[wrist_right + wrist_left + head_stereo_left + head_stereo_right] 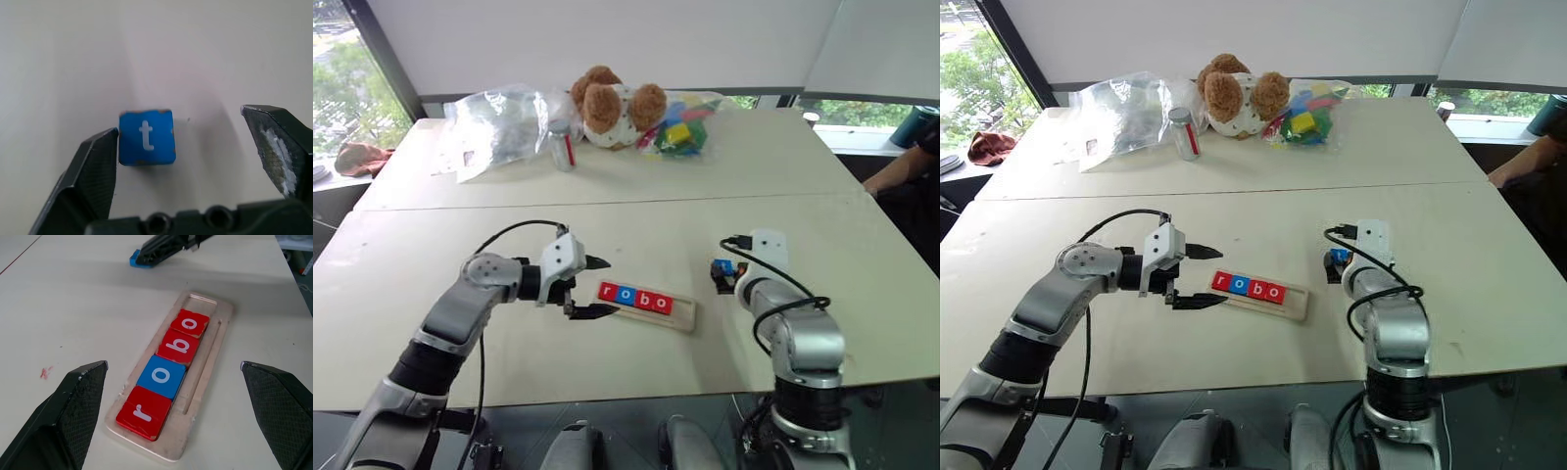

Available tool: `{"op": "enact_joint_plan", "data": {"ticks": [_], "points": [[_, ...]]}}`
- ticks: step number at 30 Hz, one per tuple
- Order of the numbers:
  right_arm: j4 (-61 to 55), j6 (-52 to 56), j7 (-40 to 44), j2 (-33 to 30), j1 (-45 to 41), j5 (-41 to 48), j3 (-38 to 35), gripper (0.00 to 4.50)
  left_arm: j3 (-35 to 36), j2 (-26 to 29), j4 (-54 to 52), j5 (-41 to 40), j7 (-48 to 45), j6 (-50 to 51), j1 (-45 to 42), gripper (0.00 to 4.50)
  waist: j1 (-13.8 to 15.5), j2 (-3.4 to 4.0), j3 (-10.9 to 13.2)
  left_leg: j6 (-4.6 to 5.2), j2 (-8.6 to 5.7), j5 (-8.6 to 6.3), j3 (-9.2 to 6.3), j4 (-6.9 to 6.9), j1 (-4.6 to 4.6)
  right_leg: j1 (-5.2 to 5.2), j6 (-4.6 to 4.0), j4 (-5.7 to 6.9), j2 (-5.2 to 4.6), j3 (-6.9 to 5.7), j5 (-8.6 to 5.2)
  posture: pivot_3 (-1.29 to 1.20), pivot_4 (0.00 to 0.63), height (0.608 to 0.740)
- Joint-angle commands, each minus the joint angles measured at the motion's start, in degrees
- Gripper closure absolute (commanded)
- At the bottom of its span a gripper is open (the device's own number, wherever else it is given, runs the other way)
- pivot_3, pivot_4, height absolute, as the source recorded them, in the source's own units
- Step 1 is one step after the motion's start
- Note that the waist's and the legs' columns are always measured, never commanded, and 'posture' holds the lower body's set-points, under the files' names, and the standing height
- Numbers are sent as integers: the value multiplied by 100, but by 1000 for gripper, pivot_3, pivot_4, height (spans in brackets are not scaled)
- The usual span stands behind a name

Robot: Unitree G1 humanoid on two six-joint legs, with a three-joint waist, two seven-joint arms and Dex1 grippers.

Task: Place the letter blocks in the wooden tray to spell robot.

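teddy bear (610, 106), bagged toy blocks (680, 127), can (562, 145), plastic bag (497, 127)

person's arm (901, 171) cut off

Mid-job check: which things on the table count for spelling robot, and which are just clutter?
Job:
wooden tray, holding r, o, b, o tiles
blue t tile, on the table between the open right pincer's fingers
left pincer, open by the tray's end

Clutter:
teddy bear
bagged toy blocks
can
clear plastic bag
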Motion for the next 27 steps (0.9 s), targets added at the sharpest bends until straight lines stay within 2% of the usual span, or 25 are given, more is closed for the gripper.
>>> {"op": "enact_joint_plan", "data": {"ticks": [1, 4, 6, 9, 14, 18, 26, 27], "points": [[65, -1520, 1974, -1337, -151, 690, 148, 27, 360, 181, 6, -184, -173, -32, -123, 0, -4, 1, 3, 2, 0, -1, 1, 0, 0, 1, 0, -4, 3, -2, 0, 0, 150, 740], [928, -3403, 4252, -2658, 98, 1194, 294, 27, 407, 332, 115, -178, -360, -64, -174, 0, -1, -2, 4, 11, 3, -6, -3, -3, 4, 15, 2, -20, 12, -12, -1, 0, 150, 740], [1674, -4030, 5274, -3095, 35, 1522, 280, 27, 415, 432, 179, -141, -448, -106, -181, 0, -4, -6, 6, 20, 9, -12, -4, -4, 6, 23, 2, -29, 19, -14, -1, 0, 150, 740], [2687, -4849, 6147, -3399, -210, 1541, 494, 27, 466, 529, 231, -141, -510, -137, -159, 0, 0, -9, 9, 22, 10, -13, 2, -1, 6, 24, 3, -30, 18, -10, -1, 0, 150, 740], [4811, -6454, 6963, -3393, -1121, 971, 1091, 27, 580, 638, 60, -169, -444, 5, -16, 0, -30, -7, 10, 21, 11, -12, 10, 5, 10, 21, 3, -23, 4, -2, 0, 0, 150, 740], [6200, -7335, 7189, -3158, -1791, 615, 1397, 27, 707, 775, -138, -221, -388, 122, 151, 0, -13, -7, 10, 19, 14, -12, 7, 0, 7, 15, 2, -24, 1, 1, -1, 0, 150, 740], [8097, -8147, 7356, -2721, -2674, 174, 1621, 27, 889, 969, -470, -295, -223, 334, 411, 0, 0, -5, 12, 12, 11, -10, 8, 2, 3, 13, 2, -26, -9, 4, 0, 0, 150, 740], [8268, -8203, 7343, -2682, -2751, 127, 1624, 260, 888, 973, -496, -289, -205, 342, 428, 0, -7, -5, 12, 10, 11, -9, 7, 1, 3, 13, 1, -26, -9, 3, 0, 0, 150, 740]]}}
